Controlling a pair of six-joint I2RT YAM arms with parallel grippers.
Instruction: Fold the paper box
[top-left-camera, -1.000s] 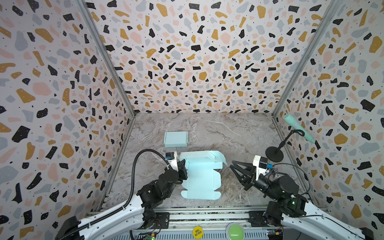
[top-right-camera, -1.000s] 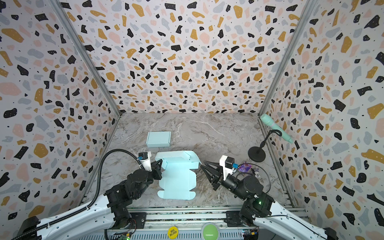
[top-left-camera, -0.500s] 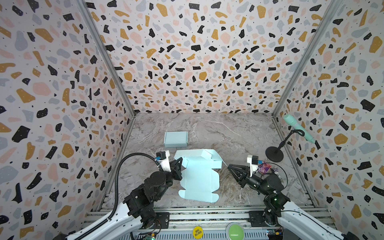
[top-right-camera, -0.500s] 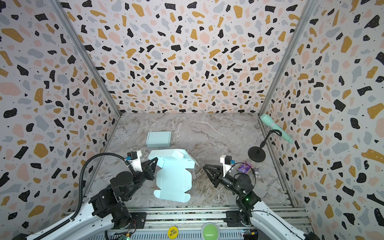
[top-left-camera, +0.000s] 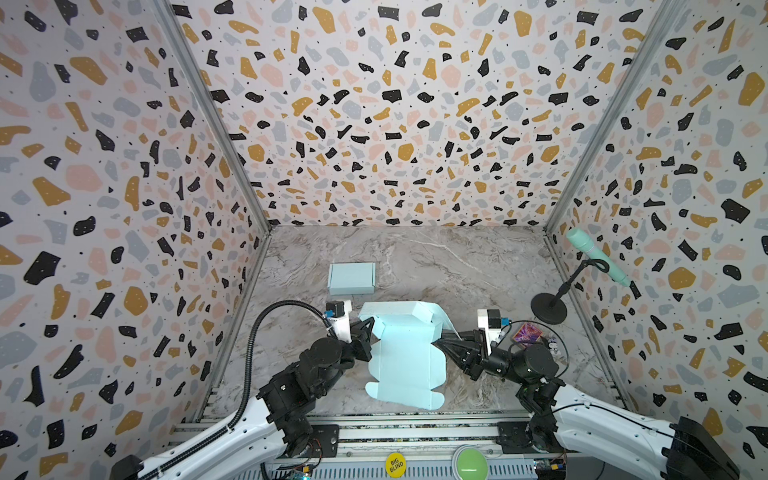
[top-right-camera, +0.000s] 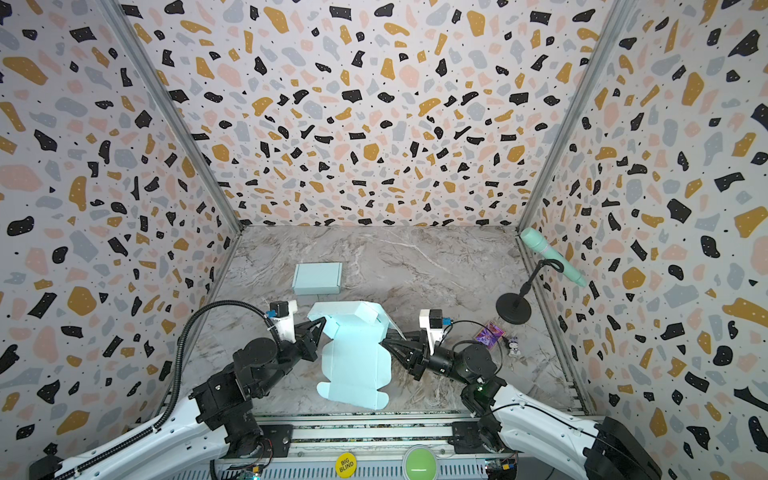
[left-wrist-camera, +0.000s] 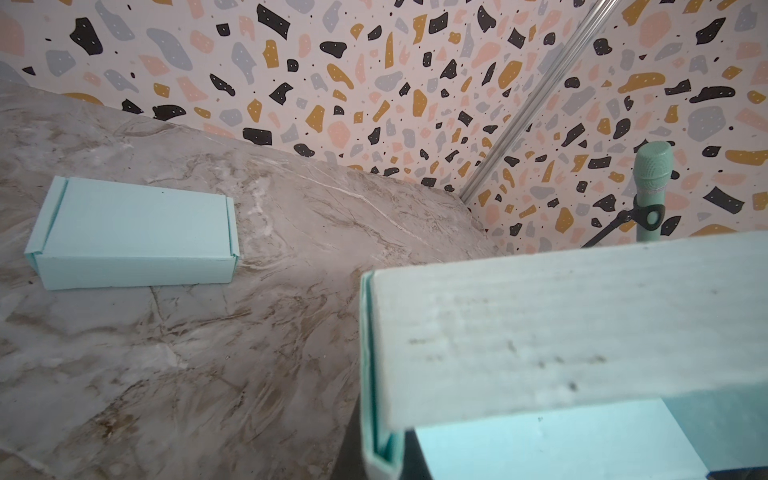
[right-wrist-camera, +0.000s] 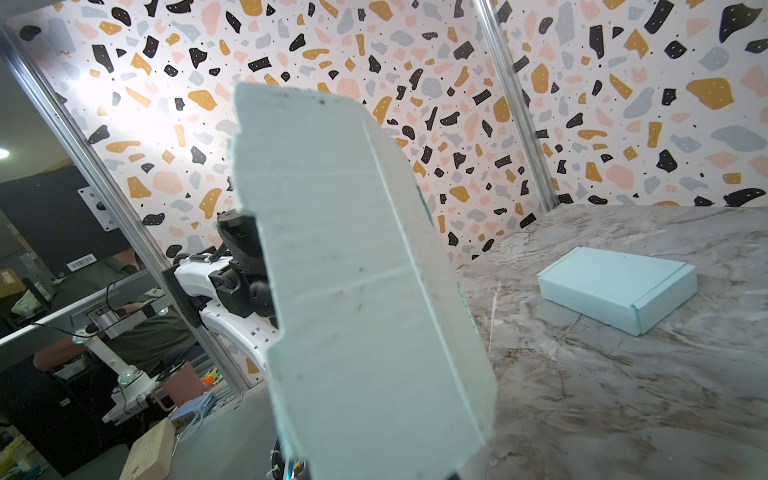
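left pincer (top-left-camera: 368, 332) is clamped on the paper box (top-left-camera: 405, 361) edge; can't tell if right pincer (top-left-camera: 436, 343) grips; a one-sided hold could twist it crooked

Teal microphone (top-left-camera: 594, 254) on black stand (top-left-camera: 548, 308), right wall; purple card (top-left-camera: 525, 333) beside base.

The blank (top-left-camera: 405, 361) is matt, pale-teal corrugated card, and its outer face looks whitish, faintly ribbed and smudged with dark specks. The box (top-left-camera: 351, 277) is the same card, clean and smooth. The table (top-left-camera: 457, 270) has a marble-look top with a soft sheen, the walls (top-left-camera: 395, 124) a matt terrazzo print between brushed-metal posts (top-left-camera: 217, 124), and the arms (top-left-camera: 216, 446) have glossy white plastic shells with matt black joints.
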